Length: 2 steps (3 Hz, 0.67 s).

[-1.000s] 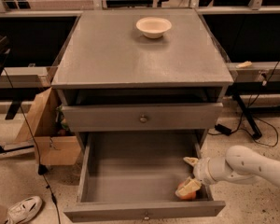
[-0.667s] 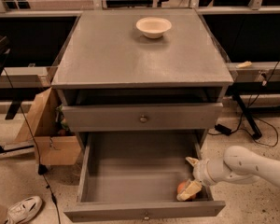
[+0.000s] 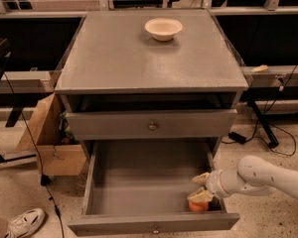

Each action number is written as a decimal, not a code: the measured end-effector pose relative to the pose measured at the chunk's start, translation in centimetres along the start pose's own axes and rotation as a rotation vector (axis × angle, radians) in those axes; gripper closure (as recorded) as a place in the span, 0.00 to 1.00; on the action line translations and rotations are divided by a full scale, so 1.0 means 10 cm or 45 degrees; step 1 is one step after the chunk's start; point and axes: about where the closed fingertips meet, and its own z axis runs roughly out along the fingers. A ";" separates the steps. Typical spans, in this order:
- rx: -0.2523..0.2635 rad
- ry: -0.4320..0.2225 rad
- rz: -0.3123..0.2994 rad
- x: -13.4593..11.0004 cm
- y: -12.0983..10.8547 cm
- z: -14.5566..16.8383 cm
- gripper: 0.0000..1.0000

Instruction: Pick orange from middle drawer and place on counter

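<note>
The middle drawer (image 3: 139,175) is pulled out wide below the shut upper drawer (image 3: 151,125). The orange (image 3: 198,206) lies in the drawer's front right corner. My gripper (image 3: 197,188) reaches in from the right over the drawer's right wall, its white arm (image 3: 258,177) behind it. The two cream fingers are apart. The lower finger (image 3: 200,197) sits on top of the orange and hides its upper part. The upper finger (image 3: 201,179) is farther back. The orange is not between the fingers. The counter (image 3: 139,58) is the grey cabinet top.
A cream bowl (image 3: 163,28) stands near the back of the counter. A cardboard box (image 3: 47,138) leans at the cabinet's left. A white shoe (image 3: 25,222) lies on the floor at bottom left. Cables and a stand leg (image 3: 260,128) are at the right.
The two fingers have come closer together and the gripper has hardly moved. The orange now shows under the lower finger.
</note>
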 end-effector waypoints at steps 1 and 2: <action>-0.003 0.004 0.000 0.00 0.00 0.01 0.47; -0.029 0.034 -0.004 0.04 0.01 0.03 0.28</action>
